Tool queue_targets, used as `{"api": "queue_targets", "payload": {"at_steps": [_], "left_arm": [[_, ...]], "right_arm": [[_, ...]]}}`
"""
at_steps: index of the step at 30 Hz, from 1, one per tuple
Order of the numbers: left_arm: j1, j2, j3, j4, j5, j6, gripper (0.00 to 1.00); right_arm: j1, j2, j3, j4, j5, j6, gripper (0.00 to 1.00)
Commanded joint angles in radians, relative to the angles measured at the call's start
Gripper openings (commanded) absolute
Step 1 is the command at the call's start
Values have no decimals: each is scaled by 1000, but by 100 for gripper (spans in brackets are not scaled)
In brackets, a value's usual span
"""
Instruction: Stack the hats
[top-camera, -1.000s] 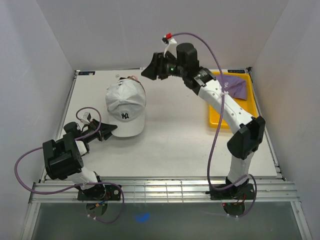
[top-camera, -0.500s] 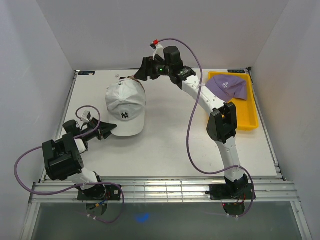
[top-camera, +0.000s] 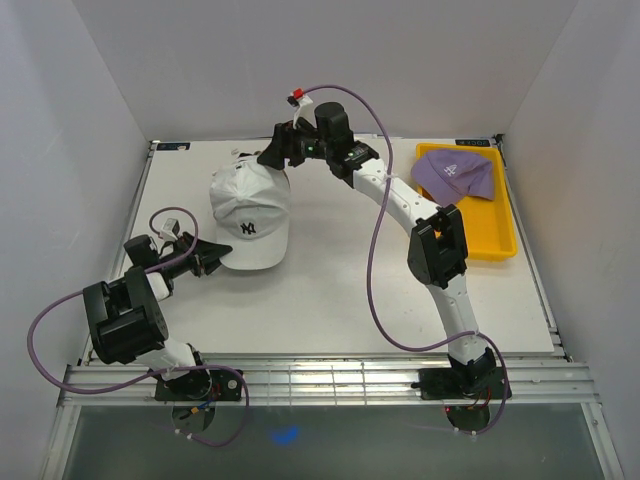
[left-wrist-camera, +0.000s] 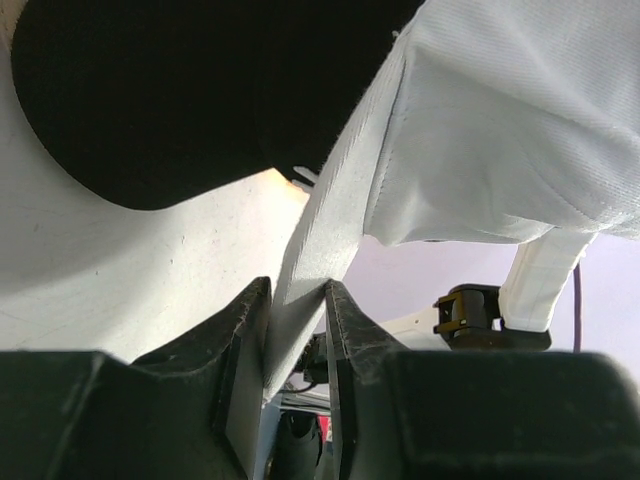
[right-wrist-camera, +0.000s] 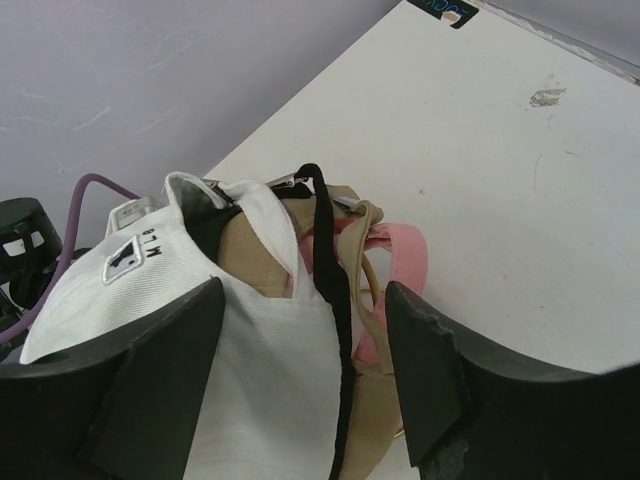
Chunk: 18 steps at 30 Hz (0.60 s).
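At the near left of the table (top-camera: 340, 290), the left gripper (top-camera: 212, 258) has its two fingers (left-wrist-camera: 245, 350) pressed together on the front edge of the white cap (top-camera: 250, 205), pinching the brim between them. The wrist view shows the white fabric running straight up out of the jaws. Just beyond the fingertips, a dark curved brim sits under the white one (most likely the black cap (left-wrist-camera: 180, 90)).

The white cap lies in the middle left of the table, crown up, logo facing the arm bases, its brim pointing toward the left gripper.

The right gripper (top-camera: 272, 155) hangs over the rear of the same cap, fingers spread wide. From its wrist camera the open fingers straddle the back of the pile; whether they touch fabric I cannot tell. Between them the white cap's back opening shows, and under it the layered backs of the others: a black strap, the tan cap (right-wrist-camera: 255, 255), and at the bottom the pink cap (right-wrist-camera: 405, 260) resting on the table.

The purple cap (top-camera: 455, 172) lies in the far end of the yellow tray (top-camera: 500, 235) at the right, well apart from both grippers and the pile.
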Motion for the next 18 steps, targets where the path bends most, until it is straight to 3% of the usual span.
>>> {"api": "queue_targets", "payload": {"at_steps": [1,5,10,18], "left_arm": [[5,-26,28,-63,-77,39,36],[5,-20,36,-83,-85,58,36],[5,-11,36,-114,-103,84,33],[5,10,44,-203,-157,138,16]], "right_arm": [[13,-18,-3,24,11,-32,68],[14,-12,-19,17,27,-29,51],[16,-1,-11,-22,85,-21,41],[19,28,2,-97,179,17,38]]}}
